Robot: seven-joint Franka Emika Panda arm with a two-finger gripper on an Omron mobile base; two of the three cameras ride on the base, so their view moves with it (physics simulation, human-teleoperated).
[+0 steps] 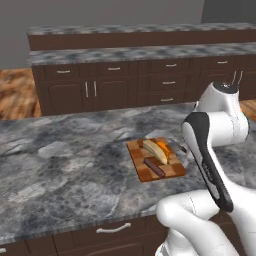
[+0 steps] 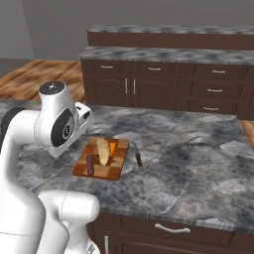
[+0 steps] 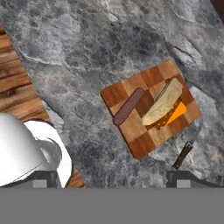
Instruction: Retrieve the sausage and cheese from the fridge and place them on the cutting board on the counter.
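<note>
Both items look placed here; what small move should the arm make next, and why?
Probably just lift clear and stop: the sausage and cheese both lie on the cutting board, and the open fingers hold nothing.

A small checkered reddish-brown wooden cutting board [image 1: 156, 160] is lying flat on the broad grey marbled stone counter [image 1: 60, 160], about midway between its front and back edges. A dark reddish-brown sausage [image 3: 128, 106] is resting along the board, just beside a pale cream piece of bread lying on top of an orange-yellow cheese wedge [image 3: 164, 105].
</note>
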